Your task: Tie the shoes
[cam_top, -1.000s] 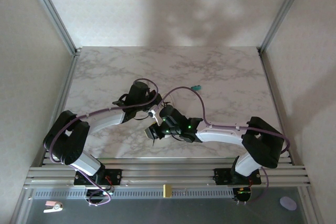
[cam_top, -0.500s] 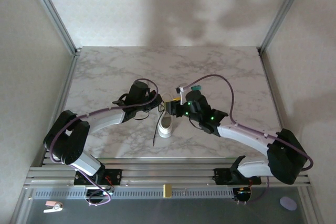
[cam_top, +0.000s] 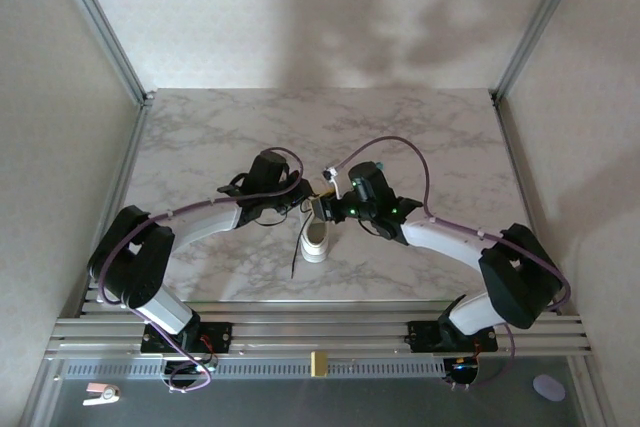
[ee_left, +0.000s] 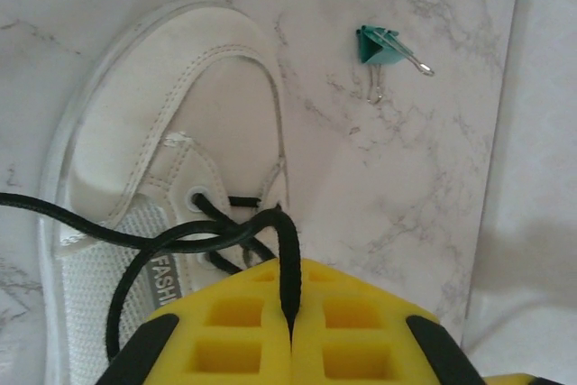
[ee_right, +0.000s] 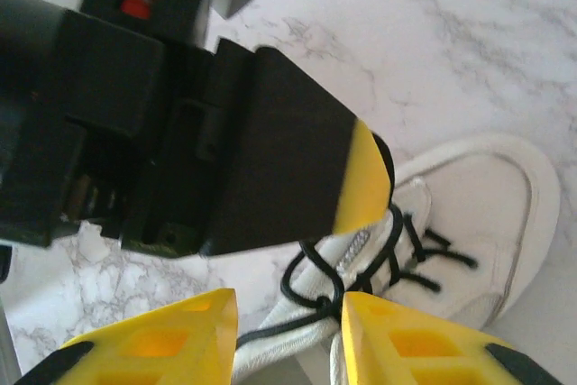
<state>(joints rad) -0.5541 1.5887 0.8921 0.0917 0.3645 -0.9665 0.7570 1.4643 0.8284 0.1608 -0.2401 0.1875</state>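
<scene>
The white shoe [cam_top: 316, 243] lies mid-table, heel toward the arms, with black laces crossed over its tongue. In the left wrist view the shoe [ee_left: 162, 160] lies under my left gripper [ee_left: 290, 299], which is shut on a loop of black lace [ee_left: 287, 241] rising from the eyelets. My right gripper [ee_right: 288, 308] stands open over the shoe's [ee_right: 469, 196] tongue end, a small lace knot [ee_right: 326, 299] between its yellow fingertips and close to the right one. From above, the left gripper [cam_top: 303, 199] and right gripper [cam_top: 322, 209] nearly meet over the shoe's far end.
A green binder clip [ee_left: 379, 47] lies on the marble table [cam_top: 200, 147] beyond the shoe. A loose lace end [cam_top: 296, 262] trails toward the front edge. The left gripper's black and yellow finger [ee_right: 270, 151] hangs just beyond the right jaws. Metal frame posts stand on both sides.
The right arm swung from in front of the shoe out to the right, then back in beside the left gripper, and its jaws narrowed. The left gripper kept hold of the lace.
</scene>
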